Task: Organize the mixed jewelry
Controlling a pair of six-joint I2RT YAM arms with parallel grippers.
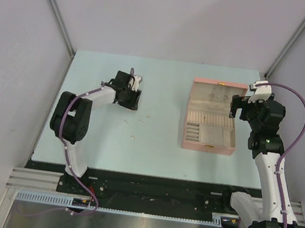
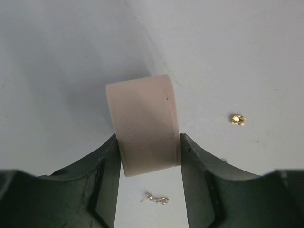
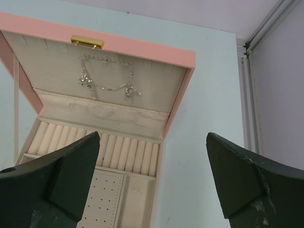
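A small cream rectangular piece point(image 2: 142, 123) sits between my left gripper's point(image 2: 148, 142) two dark fingers, which press against both of its sides. From above it is a pale spot point(image 1: 138, 79) at the left gripper point(image 1: 135, 84), left of the table's middle. A gold stud point(image 2: 238, 119) lies to its right, and a sparkly earring point(image 2: 156, 198) lies on the table under the jaws. Tiny specks point(image 1: 148, 115) lie between the arms. My right gripper point(image 3: 153, 142) hangs wide open above the pink box point(image 3: 118, 45), holding nothing.
The pink box point(image 1: 208, 148) stands open at the right, lid back, with a silver chain point(image 3: 107, 78) in the lid, cream ring rolls point(image 3: 123, 154) and small compartments. Another speck point(image 1: 133, 138) lies nearer the front. Grey walls enclose the pale blue table point(image 1: 99, 141).
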